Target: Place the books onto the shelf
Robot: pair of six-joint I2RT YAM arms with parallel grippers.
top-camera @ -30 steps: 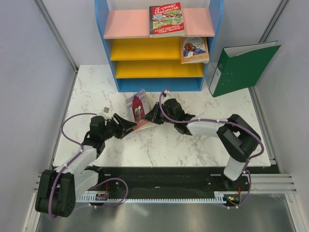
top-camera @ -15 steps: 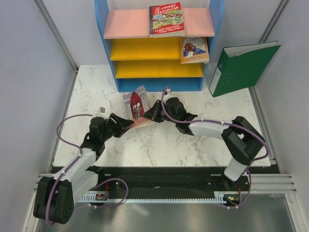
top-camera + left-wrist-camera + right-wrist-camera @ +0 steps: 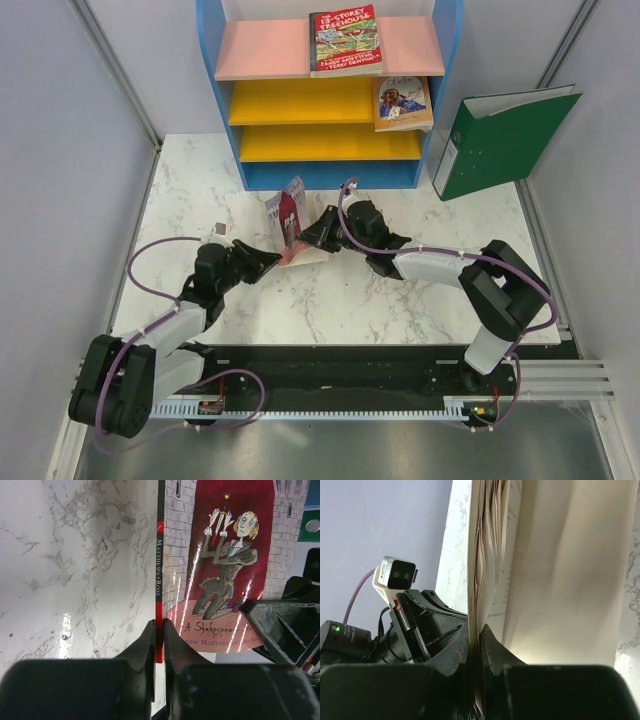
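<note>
Recording maroon-grey paperback point(image 3: 288, 215) (kneeling figure on brick-wall cover, red spine) held up above white marble tabletop point(image 3: 340, 300), just before the blue shelf point(image 3: 268, 50). Finding left gripper point(image 3: 159, 630) pinching the spine's lower end and right gripper point(image 3: 475, 632) clamping the opposite page edge. Noting grey partition walls point(image 3: 60, 150) enclosing the table, green binder point(image 3: 500, 140) leaning at right.

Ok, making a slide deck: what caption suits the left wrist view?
Left jaws pinch the red spine of the Shakespeare paperback, marble table behind.
</note>
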